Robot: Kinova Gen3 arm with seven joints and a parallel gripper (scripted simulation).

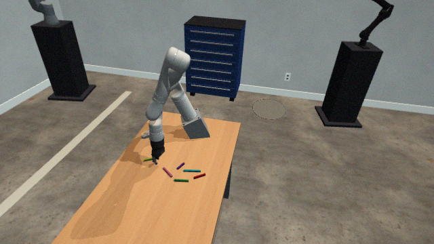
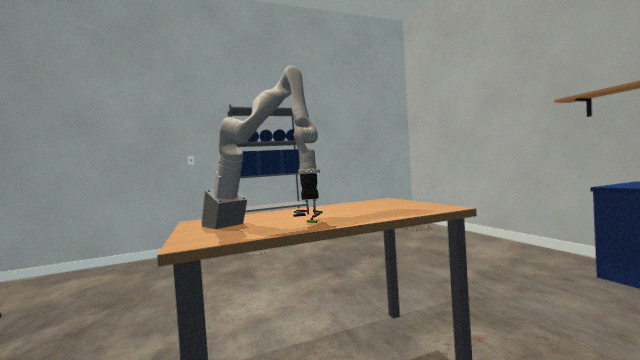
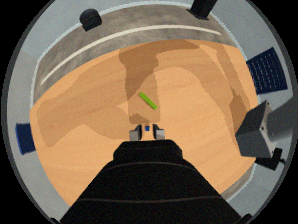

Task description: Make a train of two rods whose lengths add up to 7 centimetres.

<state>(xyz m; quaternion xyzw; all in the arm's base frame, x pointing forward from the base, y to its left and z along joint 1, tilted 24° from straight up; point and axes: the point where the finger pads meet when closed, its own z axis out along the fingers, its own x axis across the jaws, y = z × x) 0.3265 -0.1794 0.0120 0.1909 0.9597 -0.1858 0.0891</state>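
Seven rods on the bench [image 1: 217, 135] by my count. The pincer [image 1: 156, 162] points straight down at the left edge of the bunch, tips right at the surface. It's roughly half open. A tiny blue rod [image 1: 156, 163] sits between the fingertips, and you can just catch the blue in the wrist view too. My read is it isn't clamped on anything, just straddling the rod.

The lime rod [image 1: 148, 159] lies just beside the pincer, on the side away from the others. The purple rod [image 1: 180, 165] is a bit off to the other side. Past it are a turquoise rod [image 1: 192, 170], a red rod [image 1: 199, 175] and a green rod [image 1: 181, 180]. A pinkish rod [image 1: 167, 172] lies between the pincer and that lot. Can't say for sure whether that one is pink or magenta.

Blue plus purple makes 7, so I'd guess that's the pair, and we're at the pick-up of the blue one.

What the next move needs:
- close squarely on that tiny rod without nudging the lime one
- carry it to an end of the purple rod, turned along purple's line, nearly touching
- keep the pinkish and turquoise rods well apart from the pair, since both lie fairly near purple
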